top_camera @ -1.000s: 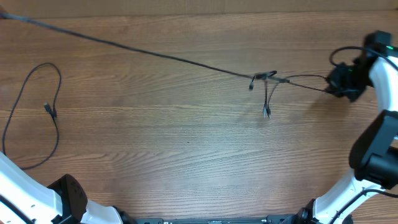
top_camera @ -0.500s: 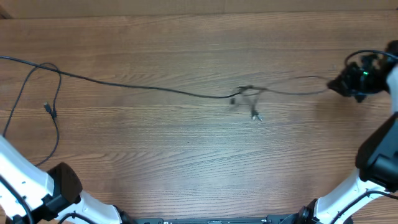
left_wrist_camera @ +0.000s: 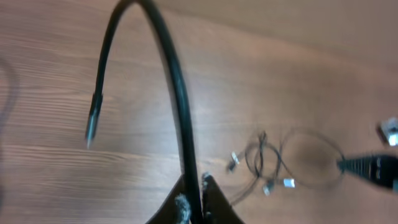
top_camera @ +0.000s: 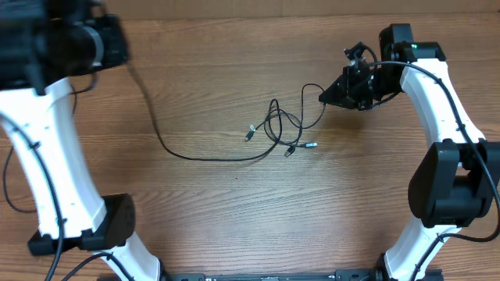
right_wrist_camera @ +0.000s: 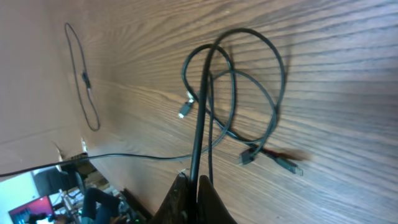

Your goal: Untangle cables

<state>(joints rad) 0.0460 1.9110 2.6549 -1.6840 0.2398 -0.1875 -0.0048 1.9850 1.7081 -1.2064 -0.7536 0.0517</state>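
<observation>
Thin black cables (top_camera: 275, 127) lie in loose, crossed loops at mid-table, with small silvery plugs (top_camera: 311, 145) around them. One long strand (top_camera: 168, 148) runs left and up to my left gripper (top_camera: 121, 55), which is raised at the top left and just opening to let it go. In the left wrist view the fingers (left_wrist_camera: 180, 208) are opening around this cable (left_wrist_camera: 177, 93), and its free end arcs over and hangs down. My right gripper (top_camera: 323, 99) is shut on another strand just right of the loops. In the right wrist view the fingers (right_wrist_camera: 208, 199) clamp the cable (right_wrist_camera: 200, 124) leading to the loops (right_wrist_camera: 236, 93).
A separate thin black cable lies in a loop at the far left (right_wrist_camera: 84, 78), mostly hidden behind my left arm (top_camera: 47, 140) in the overhead view. The table's far edge (top_camera: 234, 14) runs along the top.
The taut line across the table has gone slack and gathered into loose loops at the centre. My right gripper moved left toward them. My left arm came down into view at the top left.
</observation>
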